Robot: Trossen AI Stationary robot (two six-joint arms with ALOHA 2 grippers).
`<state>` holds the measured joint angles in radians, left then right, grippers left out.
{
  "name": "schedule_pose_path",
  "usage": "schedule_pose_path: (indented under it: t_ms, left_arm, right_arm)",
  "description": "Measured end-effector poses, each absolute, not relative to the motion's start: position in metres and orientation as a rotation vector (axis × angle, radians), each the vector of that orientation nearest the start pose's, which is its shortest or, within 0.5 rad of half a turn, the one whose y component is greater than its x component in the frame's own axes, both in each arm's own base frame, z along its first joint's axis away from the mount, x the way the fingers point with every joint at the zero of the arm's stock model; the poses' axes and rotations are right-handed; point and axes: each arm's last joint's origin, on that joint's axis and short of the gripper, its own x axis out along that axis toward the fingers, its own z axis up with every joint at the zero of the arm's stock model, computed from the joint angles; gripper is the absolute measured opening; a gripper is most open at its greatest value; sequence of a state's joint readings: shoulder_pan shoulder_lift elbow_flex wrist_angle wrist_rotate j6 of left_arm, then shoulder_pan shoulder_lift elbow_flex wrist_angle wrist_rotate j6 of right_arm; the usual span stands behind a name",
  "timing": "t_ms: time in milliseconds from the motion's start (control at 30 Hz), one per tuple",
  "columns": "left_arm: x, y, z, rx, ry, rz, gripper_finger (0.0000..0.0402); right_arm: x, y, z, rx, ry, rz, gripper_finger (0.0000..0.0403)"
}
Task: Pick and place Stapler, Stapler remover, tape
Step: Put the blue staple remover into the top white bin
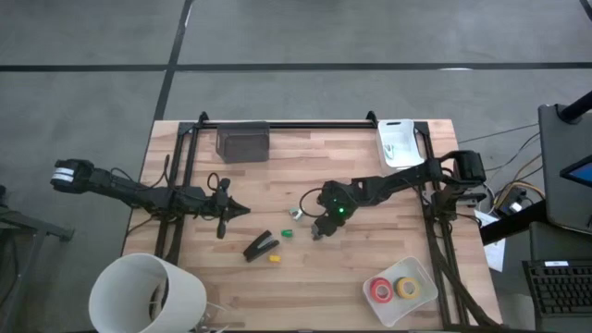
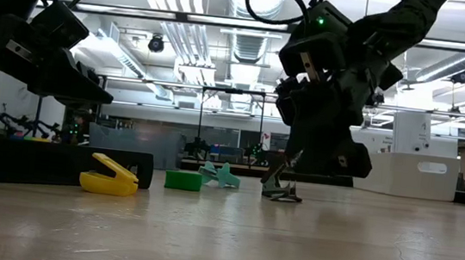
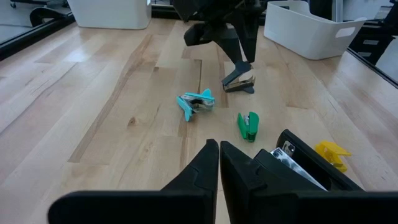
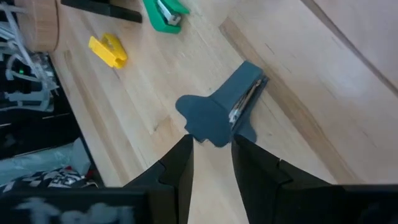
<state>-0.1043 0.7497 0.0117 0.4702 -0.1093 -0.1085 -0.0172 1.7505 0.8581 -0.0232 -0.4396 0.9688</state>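
Two fingers of the right gripper (image 4: 210,163) stood narrowly parted, straddling the grey stapler remover (image 4: 221,111); bare wood lay around.

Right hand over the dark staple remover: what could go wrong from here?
The right hand is open over only the winged end of the dark staple remover, so closing there may twist it or let it slip out. The remover lies flat on the table, so the hand might scrape the wood before gripping.

Both arms are matte black and chunky, cables looping off them. The right arm (image 1: 388,182) has a green LED, and the left arm (image 1: 139,191) has a white end.
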Motion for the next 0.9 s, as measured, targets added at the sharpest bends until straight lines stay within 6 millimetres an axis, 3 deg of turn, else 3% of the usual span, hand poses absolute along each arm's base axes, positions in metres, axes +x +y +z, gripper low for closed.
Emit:
schedule_pose_path:
  t_ms: [567,900]
  left_arm:
    - [0.141,-0.012,0.137,-0.079,0.265,0.019,0.0020]
    - [0.141,-0.012,0.137,-0.079,0.265,0.019,0.0021]
  right_arm:
    - [0.328,0.007,0.131,1.102,1.048,0.002,0.0059]
    - [0.326,-0.024,0.139,1.145,0.988,-0.014,0.0091]
